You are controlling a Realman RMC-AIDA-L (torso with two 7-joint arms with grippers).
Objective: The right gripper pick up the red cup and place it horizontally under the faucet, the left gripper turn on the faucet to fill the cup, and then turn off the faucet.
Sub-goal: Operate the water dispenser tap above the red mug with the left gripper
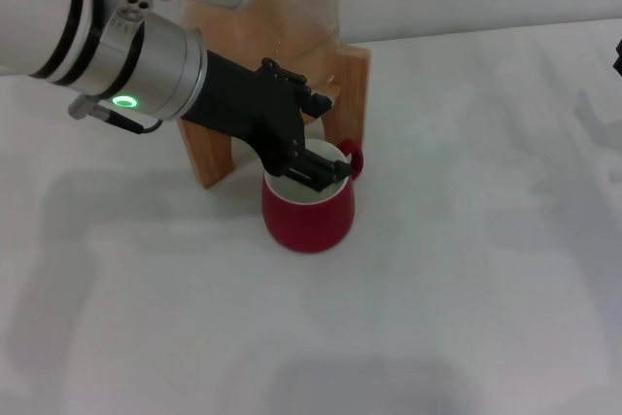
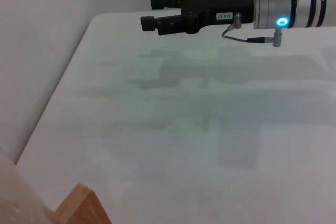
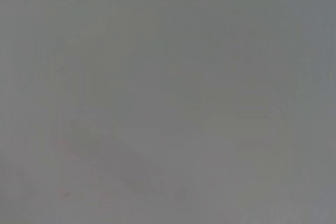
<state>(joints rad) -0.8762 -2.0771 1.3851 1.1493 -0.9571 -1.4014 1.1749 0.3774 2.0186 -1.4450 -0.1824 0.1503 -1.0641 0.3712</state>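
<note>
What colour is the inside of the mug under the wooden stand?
White inside, dark red outside: the red cup, best seen in the head view, with the left pincer over its rim.

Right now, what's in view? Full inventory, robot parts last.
red cup: 1, dark red, white inside, upright on the table in front of the wooden stand, handle toward the robot's right.
wooden stand: 1, light brown, behind the cup, glass dispenser on top; faucet hidden by the arm.
table: 1, white, under everything.
left gripper: 1, black, green light on the arm, reaching over the cup's rim.
right gripper: 1, black, blue light on the arm, jaws apart, above bare table, away from the cup.
</note>
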